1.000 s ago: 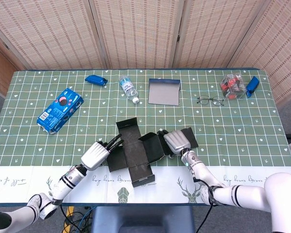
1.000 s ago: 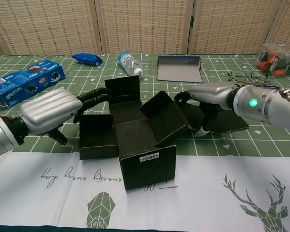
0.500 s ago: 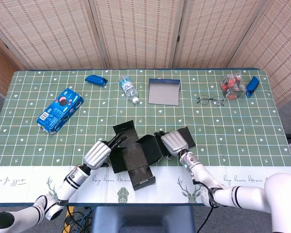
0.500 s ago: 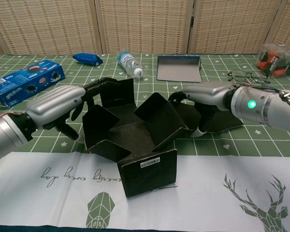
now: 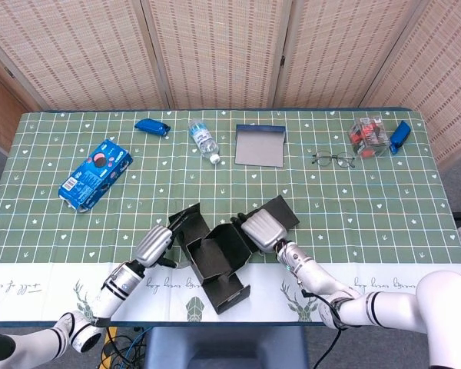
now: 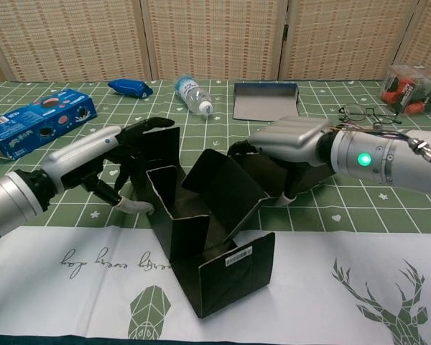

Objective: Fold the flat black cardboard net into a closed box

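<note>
The black cardboard net (image 5: 217, 257) (image 6: 210, 219) sits half folded near the table's front edge. Its left wall stands upright, its right flap leans inward, and the front panel with a white label (image 6: 235, 257) is raised. My left hand (image 5: 155, 244) (image 6: 93, 154) lies against the outside of the left wall, fingers stretched along it toward the back flap. My right hand (image 5: 261, 229) (image 6: 291, 140) is behind the right flap, its fingers reaching down beside the flap's base. The outermost right flap (image 5: 280, 211) lies under that hand.
On the green table (image 5: 384, 207) are a blue cookie box (image 5: 95, 172) at the left, a blue packet (image 5: 151, 126), a water bottle (image 5: 203, 141), a grey tray (image 5: 260, 146), glasses (image 5: 334, 160) and a clear container (image 5: 369, 134) at the back right. A white printed strip (image 5: 31, 284) runs along the front.
Both hands have moved inward. The left wall has risen from flat to upright, the right flap has tipped further in, and the whole net has slid and turned slightly toward the front.
</note>
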### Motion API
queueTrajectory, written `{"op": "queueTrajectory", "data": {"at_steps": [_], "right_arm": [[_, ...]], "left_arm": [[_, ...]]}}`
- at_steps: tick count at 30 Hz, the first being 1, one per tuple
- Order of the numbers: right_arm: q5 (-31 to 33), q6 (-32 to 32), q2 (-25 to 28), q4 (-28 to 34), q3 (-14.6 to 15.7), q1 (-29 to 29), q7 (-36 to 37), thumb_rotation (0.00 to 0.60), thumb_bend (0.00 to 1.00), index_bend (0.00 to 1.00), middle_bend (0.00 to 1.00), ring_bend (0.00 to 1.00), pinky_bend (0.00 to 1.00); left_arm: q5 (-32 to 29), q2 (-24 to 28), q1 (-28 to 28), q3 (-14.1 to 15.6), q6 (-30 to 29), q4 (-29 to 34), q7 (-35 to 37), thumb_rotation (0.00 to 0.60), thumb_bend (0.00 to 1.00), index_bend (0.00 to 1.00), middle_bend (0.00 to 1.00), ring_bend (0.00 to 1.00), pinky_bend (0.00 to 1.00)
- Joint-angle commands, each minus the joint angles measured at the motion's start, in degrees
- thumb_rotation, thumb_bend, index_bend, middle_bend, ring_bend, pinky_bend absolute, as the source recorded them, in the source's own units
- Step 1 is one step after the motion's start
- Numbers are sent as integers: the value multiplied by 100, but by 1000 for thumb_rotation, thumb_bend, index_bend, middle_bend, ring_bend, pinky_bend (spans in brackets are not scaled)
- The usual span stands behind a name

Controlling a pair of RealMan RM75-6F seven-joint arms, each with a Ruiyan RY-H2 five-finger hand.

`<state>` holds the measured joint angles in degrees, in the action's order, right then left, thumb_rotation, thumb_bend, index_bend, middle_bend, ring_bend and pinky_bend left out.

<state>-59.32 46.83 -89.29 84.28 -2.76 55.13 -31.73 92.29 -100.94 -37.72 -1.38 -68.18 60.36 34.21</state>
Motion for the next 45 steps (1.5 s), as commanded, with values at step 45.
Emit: {"op": "queueTrajectory", "data": {"at_steps": [45], "right_arm": [[-1950,-378,202,-137,75,681,-561,600,363,293,370,800,1000]], "left_arm": [[357,344,-457,750,707,39,3992,600,154,109,31,526,679]]}}
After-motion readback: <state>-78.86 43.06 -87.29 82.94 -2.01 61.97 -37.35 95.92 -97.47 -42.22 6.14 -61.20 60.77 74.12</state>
